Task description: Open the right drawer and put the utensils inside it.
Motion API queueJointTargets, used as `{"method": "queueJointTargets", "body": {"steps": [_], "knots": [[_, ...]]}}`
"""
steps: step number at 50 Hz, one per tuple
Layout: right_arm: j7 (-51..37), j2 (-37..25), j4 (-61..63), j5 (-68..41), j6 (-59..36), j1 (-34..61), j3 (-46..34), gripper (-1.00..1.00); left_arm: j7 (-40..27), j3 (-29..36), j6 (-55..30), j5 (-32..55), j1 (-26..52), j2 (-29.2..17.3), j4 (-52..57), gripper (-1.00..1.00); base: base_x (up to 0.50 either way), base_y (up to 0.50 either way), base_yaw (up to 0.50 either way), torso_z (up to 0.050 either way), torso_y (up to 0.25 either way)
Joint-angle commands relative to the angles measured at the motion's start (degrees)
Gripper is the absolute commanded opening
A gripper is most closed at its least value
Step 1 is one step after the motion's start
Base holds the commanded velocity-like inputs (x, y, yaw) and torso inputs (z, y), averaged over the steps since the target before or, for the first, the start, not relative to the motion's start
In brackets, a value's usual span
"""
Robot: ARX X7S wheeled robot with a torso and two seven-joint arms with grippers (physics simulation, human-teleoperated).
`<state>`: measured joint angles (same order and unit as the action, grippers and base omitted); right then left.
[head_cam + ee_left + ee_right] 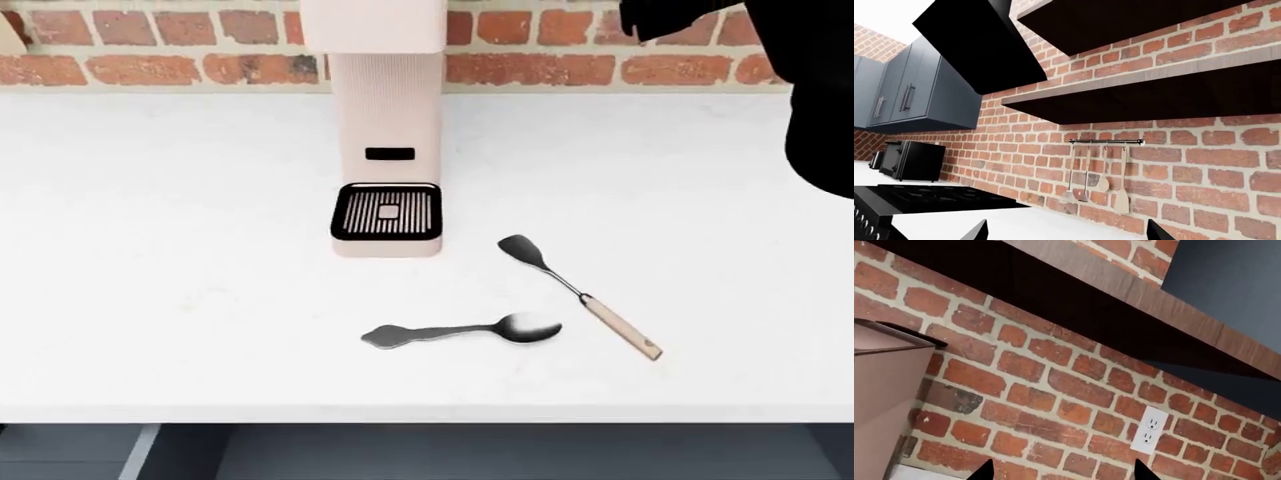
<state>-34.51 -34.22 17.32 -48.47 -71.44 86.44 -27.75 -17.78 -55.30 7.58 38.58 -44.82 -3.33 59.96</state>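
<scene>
The utensils lie on the white counter (160,300) in the head view. The dark silvery spoon (461,332) is near the front edge, and the spatula (581,295), with its pale wooden handle, lies just right of it, slanted. Below the counter edge the slate blue-grey inside of the pulled-open right drawer shows. My left gripper (1067,232) is open and empty, facing the brick wall over the counter. My right gripper (1064,471) is open and empty too, raised toward the wall. The black right arm (807,90) fills the head view's far right corner.
A pink coffee machine (387,120) stands at the back, behind the utensils. The left wrist view shows a black stove (927,197), a black oven box (914,160), a rail of hanging tools (1104,142) and dark shelves (1154,100). A wall outlet (1149,436) is in the right wrist view.
</scene>
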Motion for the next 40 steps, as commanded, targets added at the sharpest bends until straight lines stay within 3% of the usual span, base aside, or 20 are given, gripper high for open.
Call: {"method": "queueJointTargets", "body": {"steps": [1,9,22,40], "knots": [[-1.2,1.2,-3.4,-2.3,-5.8,0.8,-0.3,1.00,0.2,-0.6,0.0,0.5,0.0,0.2,0.0,1.00,0.00,0.00,0.00,0.000,0.000],[-1.6,1.8,-8.8,-10.9,-17.9,2.2,2.0,1.00,0.1,-0.5,-0.1,0.5,0.1,0.2,0.0,1.00,0.00,0.00,0.00,0.000,0.000],[-1.9,0.8,-15.3,-15.6,-14.6,0.3,0.8,1.00,-1.3,1.8,-0.2,-1.1,0.0,-1.2,0.0,1.00,0.00,0.00,0.00,0.000,0.000],[0.1,0.7,-30.2,-20.5,-12.6,-3.6,6.2,1.00,-2.3,3.0,-0.8,-1.9,0.2,-2.2,-0.1,1.00,0.00,0.00,0.00,0.000,0.000]]}}
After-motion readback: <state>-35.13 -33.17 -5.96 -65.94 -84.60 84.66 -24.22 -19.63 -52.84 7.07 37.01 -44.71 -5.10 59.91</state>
